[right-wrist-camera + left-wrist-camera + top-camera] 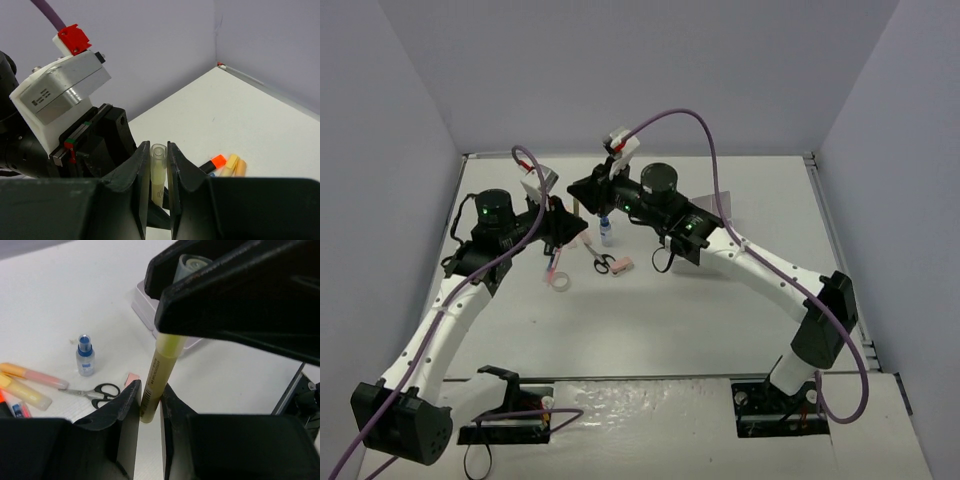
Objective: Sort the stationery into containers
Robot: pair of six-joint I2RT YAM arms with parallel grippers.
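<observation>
Here the bench point(720, 320) carries everything, with the white organiser tray point(141, 304) to the right of the point where the two arms meet. The left gripper point(150, 395) is clamped on the lower barrel of a yellow highlighter point(162, 360). The right gripper point(158, 148) is clamped on its upper, clear-tipped end, so the pen stands nearly upright, shared between them. This reads as a handover, probably so that one arm can carry it to the tray; which compartment cannot be told. Unsorted on the bench lie other highlighters point(35, 376), black-handled scissors point(97, 391), a blue-capped bottle point(85, 356) and a pink eraser point(131, 378).
</observation>
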